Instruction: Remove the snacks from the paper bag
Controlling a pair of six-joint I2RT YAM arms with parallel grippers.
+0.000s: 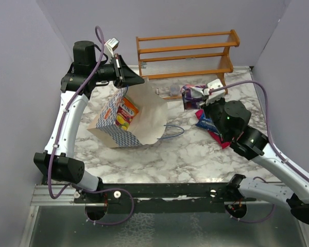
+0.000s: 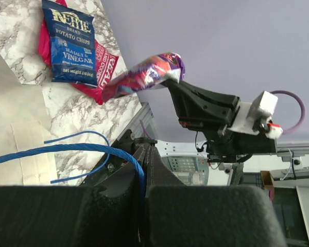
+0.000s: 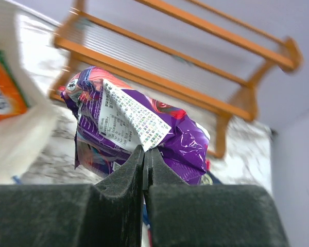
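Our left gripper [image 2: 144, 152] pinches thin blue cord handle [image 2: 67, 149], propping tan checkered paper bag [image 1: 147, 116] open on marble counter [image 1: 185, 154]. Right gripper [image 3: 144, 154] clenched on crinkly purple foil packet [image 3: 118, 123], outside bag, near dark blue chip packet [image 2: 72, 41] and red packet [image 2: 107, 64]. Orange packet [image 1: 126, 111] inside bag.

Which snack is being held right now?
The purple packet, pinched in the right hand; blue and red lie on the table, orange is in the bag.
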